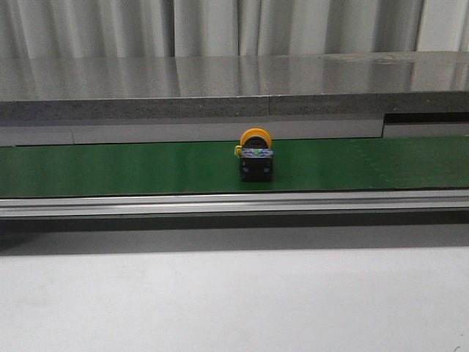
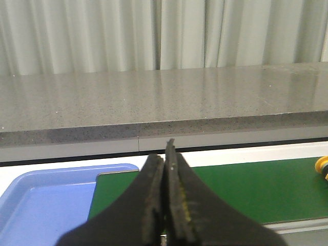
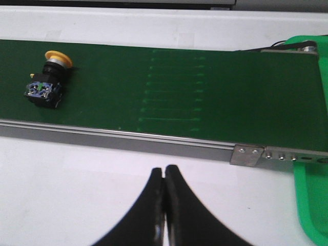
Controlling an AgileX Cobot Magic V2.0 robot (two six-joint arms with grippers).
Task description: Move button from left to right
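Front view: long flat green conveyor belt runs across the frame between a grey speckled stone-look ledge behind and a brushed aluminium side rail in front. Lying on its side near the belt's middle is the small push-button with round yellow-orange head and black boxy body, head toward the ledge, body toward the rail. Right wrist view shows the button on the belt, well apart from the green plastic bin at the belt's end. Blue plastic tray sits at the opposite end.

Left gripper: fingers pressed together, holding nothing. Right gripper: same, closed and empty, over the white table.

Handling judgement: light, rigid, hard plastic; not fragile. Round head likely slippery and may roll; flat sides of the black body offer the better grip.

Appearance: tiny green dot on the body's end face, dark collar under the head.
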